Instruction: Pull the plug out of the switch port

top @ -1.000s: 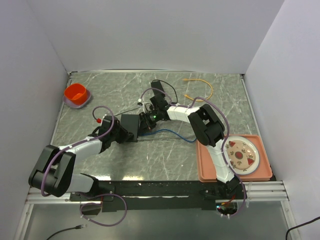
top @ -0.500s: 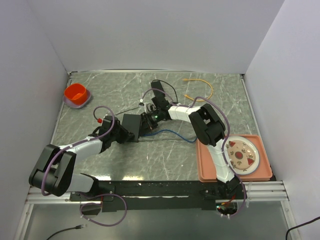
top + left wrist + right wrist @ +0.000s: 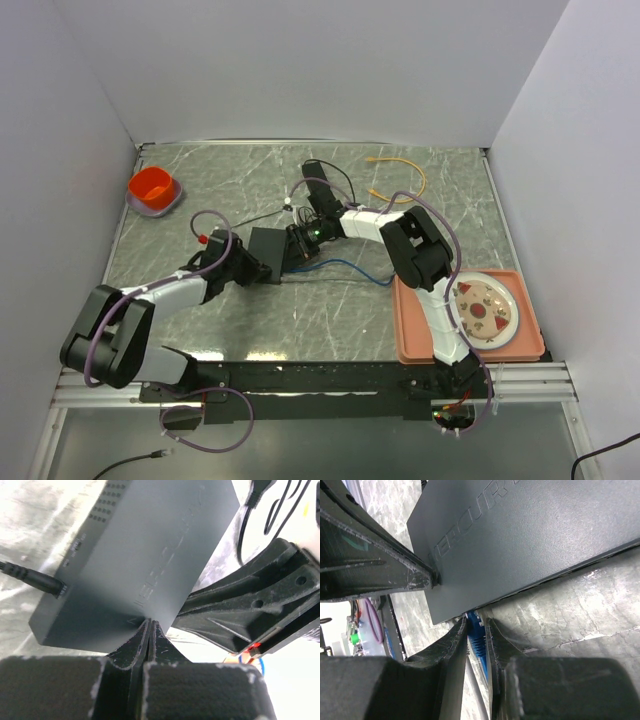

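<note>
Your blue plug sits at the switch port in the long edge of the flat black box, in the middle of the table. Your right gripper is closed narrowly on that plug. Your left gripper has its jaws pressed together on nothing, tips touching the box's other side.

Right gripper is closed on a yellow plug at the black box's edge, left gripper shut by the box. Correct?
No: the plug in the right gripper is blue, not yellow; the right wrist view shows it. The rest holds.
</note>
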You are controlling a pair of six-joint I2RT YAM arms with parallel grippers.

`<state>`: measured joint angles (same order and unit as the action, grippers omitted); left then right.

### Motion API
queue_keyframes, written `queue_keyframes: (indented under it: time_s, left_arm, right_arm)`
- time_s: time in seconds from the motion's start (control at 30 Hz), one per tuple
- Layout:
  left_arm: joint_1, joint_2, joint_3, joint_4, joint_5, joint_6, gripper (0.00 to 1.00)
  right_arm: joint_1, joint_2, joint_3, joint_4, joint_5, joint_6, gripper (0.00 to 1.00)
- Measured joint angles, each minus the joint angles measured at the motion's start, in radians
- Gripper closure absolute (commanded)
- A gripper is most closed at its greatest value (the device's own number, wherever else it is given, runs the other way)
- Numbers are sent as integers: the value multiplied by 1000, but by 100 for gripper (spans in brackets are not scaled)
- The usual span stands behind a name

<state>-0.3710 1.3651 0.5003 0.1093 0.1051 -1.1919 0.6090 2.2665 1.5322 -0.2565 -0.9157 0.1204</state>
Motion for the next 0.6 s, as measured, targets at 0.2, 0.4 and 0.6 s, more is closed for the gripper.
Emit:
queue_keyframes:
  time_s: [0.2, 0.4, 0.6]
  left_arm:
    - [-66, 3, 58, -98, -61, 59, 79]
    - [-139, -5, 119, -175, -156, 117, 34]
    - [-185, -59, 137, -275, -267, 154, 27]
  right_arm:
    - [-3, 0, 0, -7, -3, 0, 100]
    - [-3, 0, 1, -10, -3, 0, 100]
    - [-3, 0, 1, -11, -3, 1, 100]
